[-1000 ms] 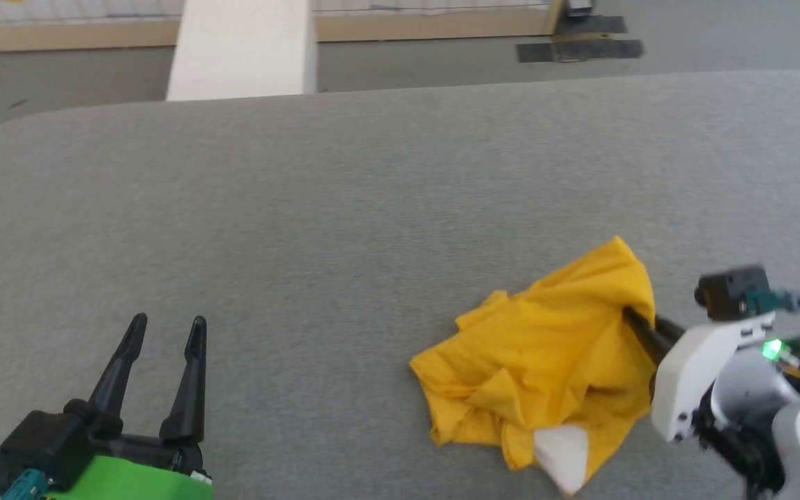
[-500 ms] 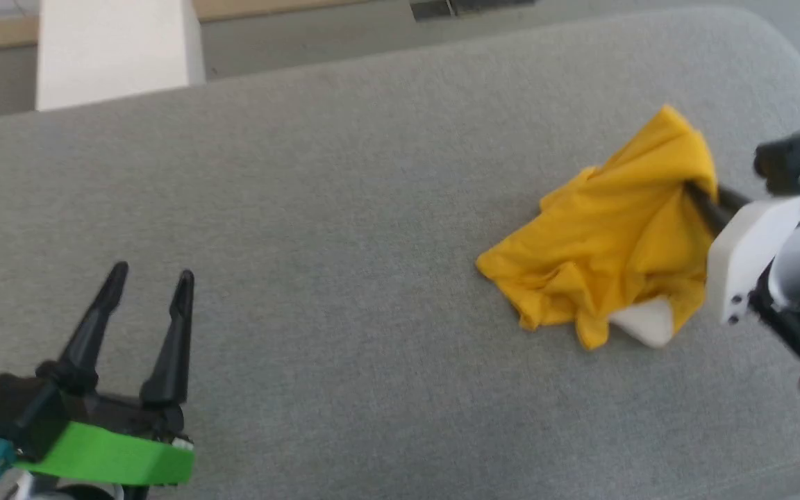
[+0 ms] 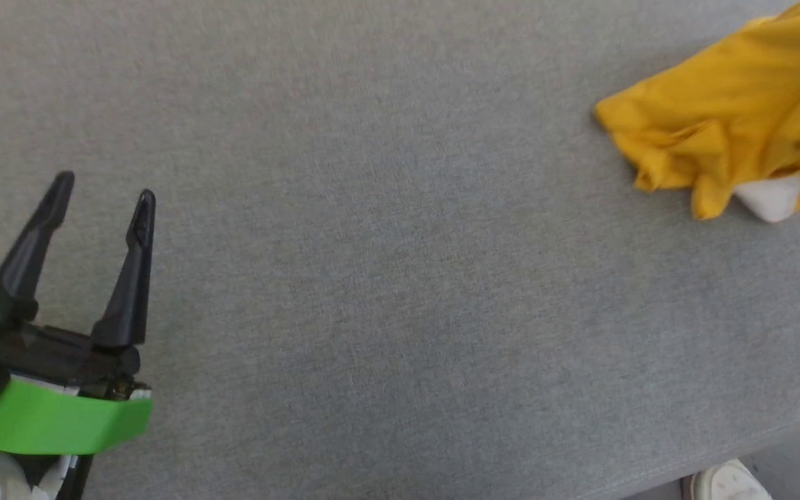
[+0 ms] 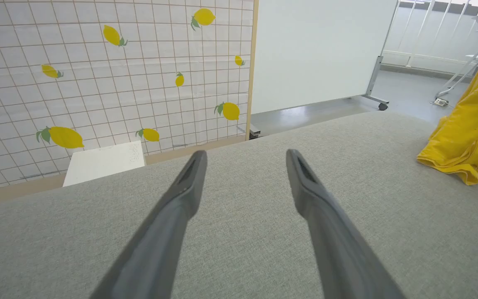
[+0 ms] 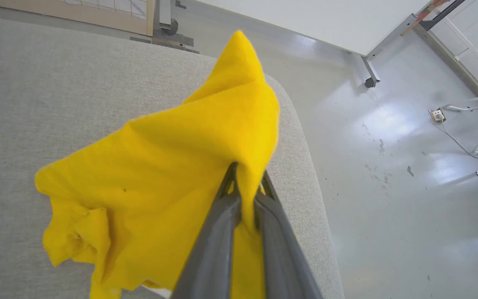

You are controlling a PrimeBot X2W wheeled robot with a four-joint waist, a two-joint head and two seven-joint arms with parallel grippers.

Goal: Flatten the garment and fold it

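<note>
Right gripper (image 5: pixel 245 182) clamps the bunched garment (image 3: pixel 733 118) at upper right, apparently starting the flattening; left gripper (image 3: pixel 103 189), spread empty at lower left, should next take another edge.

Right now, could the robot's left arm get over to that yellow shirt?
Probably, but only with a long stretch. Nothing stands between: bare grey surface separates the open left gripper from the garment, which lies far off to its right, pinched in the shut right gripper.
</note>
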